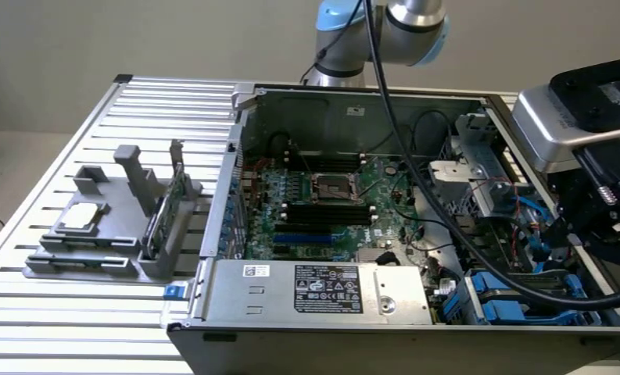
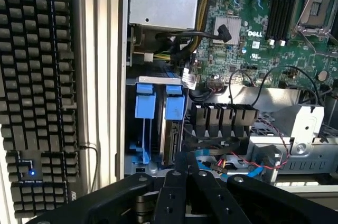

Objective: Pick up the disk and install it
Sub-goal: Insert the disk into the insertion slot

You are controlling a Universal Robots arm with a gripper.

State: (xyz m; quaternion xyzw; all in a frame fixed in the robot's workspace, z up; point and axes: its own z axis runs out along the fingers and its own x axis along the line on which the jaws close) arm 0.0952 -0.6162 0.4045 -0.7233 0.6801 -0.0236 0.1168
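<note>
Since the slatted counter (image 1: 69, 328) carries everything, start there. On it the computer case (image 1: 393, 351) lies on its side with the panel off, I judge so its insides can be reached from above. Next the keyboard (image 2: 37, 92), on the counter just beside the case wall, clear of the work. Inside the case, the power supply (image 1: 320, 289) sits along the near wall and the motherboard (image 1: 331, 203) lies flat behind it.

At the exterior view's left a grey fixture (image 1: 91, 262) stands on the counter, well apart from my arm (image 1: 393, 23). It props a green circuit card (image 1: 163, 215) on edge and cradles a small silver processor (image 1: 84, 217) flat, likely so each offers an easy grasp.

The disk (image 2: 169, 139) stands on edge down in the drive bay beside the power supply, with blue rails guiding it, next to a second blue carrier (image 2: 145, 100). It looks seated or close to it, can't confirm.

My tool (image 2: 186, 159) hangs right over that bay, fingers fully together. Nothing visibly pinched between them, and I can't tell whether the tips touch the disk. Closed fingers make a narrow tip, so my guess is it suits pressing, not gripping.
</note>
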